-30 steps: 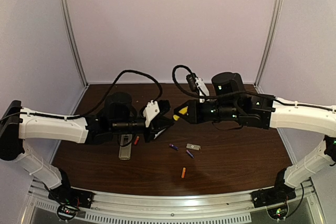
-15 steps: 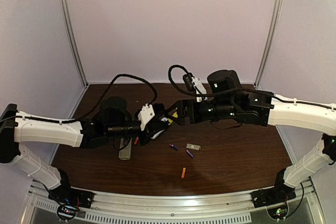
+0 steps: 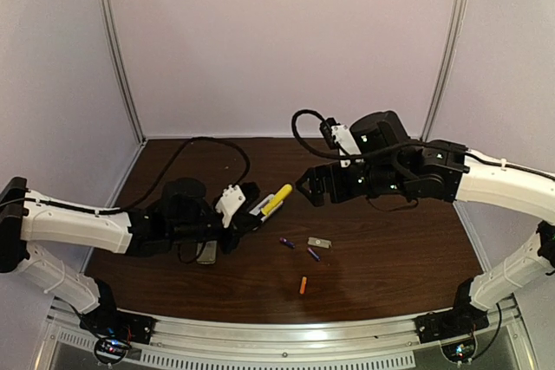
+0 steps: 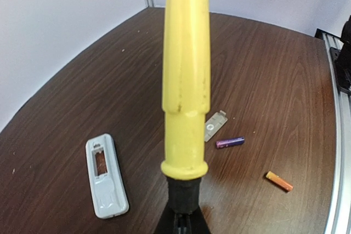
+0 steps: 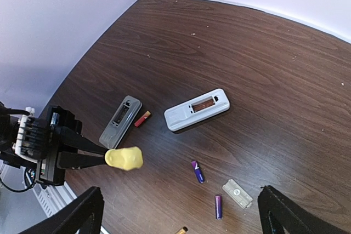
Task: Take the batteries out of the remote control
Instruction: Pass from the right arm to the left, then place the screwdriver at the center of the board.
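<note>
Batteries first, from the top camera: a purple battery (image 3: 286,243) and a second purple battery (image 3: 313,254) lie loose on the table (image 3: 390,266) close by the grey cover plate (image 3: 319,242), with the orange battery (image 3: 303,284) nearer the arm bases. Your left gripper (image 3: 250,212) pinches the yellow-handled screwdriver (image 3: 276,199); your right gripper (image 3: 305,186) hangs apart from it, jaws spread, empty. Left wrist: you see the jaws pressed on the black stem under the yellow handle, and the white remote (image 4: 106,175) lying with its battery bay open. Right wrist: the fingers (image 5: 82,212) stand wide over the table; the red battery (image 5: 143,118) lies between the white remote and a grey remote (image 5: 120,120), just beside the grey one
</note>
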You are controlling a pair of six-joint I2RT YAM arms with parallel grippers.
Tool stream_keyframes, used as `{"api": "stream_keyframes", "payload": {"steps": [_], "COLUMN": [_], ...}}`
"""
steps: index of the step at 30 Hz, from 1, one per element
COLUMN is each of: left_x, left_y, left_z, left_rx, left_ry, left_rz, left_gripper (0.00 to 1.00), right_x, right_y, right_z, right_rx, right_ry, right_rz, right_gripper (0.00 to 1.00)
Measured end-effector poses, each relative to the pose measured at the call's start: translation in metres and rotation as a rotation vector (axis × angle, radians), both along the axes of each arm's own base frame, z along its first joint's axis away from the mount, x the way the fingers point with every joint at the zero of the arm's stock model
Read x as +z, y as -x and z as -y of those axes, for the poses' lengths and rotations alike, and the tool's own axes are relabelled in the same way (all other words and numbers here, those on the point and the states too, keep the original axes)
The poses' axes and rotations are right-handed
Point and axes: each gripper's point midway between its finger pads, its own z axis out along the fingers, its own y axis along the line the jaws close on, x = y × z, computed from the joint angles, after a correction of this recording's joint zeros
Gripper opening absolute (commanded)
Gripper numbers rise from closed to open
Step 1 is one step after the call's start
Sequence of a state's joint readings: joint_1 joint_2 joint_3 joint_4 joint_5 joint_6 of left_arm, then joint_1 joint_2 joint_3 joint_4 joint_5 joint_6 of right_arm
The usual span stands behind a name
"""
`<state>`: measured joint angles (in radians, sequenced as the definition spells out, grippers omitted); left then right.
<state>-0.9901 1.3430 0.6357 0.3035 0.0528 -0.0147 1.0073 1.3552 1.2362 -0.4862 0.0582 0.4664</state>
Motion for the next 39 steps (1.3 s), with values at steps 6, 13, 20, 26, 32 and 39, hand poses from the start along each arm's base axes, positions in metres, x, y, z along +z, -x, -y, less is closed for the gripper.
{"api": "stream_keyframes", "payload": {"steps": [6, 13, 20, 26, 32, 39], "left_x": [-0.029, -0.069, -0.106, -0.124, -0.140, -0.145], "left_y": [0.001, 0.008, 0.018, 0.022, 0.024, 0.020], "left_z": [-0.025, -0.054, -0.082, -0.093, -0.097, -0.089], "left_rx": [0.118, 0.236, 0.332, 0.378, 0.402, 0.402], "left_ry": [-0.039, -0.088, -0.162, -0.199, -0.235, -0.233], "left_rz": [-0.106, -0.238, -0.342, -0.387, -0.422, -0.434], "left_gripper": [0.00, 0.00, 0.00, 0.00, 0.00, 0.14], "right_x": [-0.002, -0.021, -0.031, -0.035, -0.039, -0.045], "right_y": [-0.001, -0.002, -0.002, -0.003, -0.004, -0.003], "right_z": [0.020, 0.033, 0.040, 0.045, 0.049, 0.055], "right_rx": [-0.044, -0.074, -0.088, -0.099, -0.105, -0.114], "right_ry": [0.032, 0.097, 0.131, 0.153, 0.173, 0.200], "right_rz": [0.016, -0.007, -0.022, -0.027, -0.026, -0.031], "right_gripper": [1.00, 1.00, 1.00, 1.00, 1.00, 1.00]}}
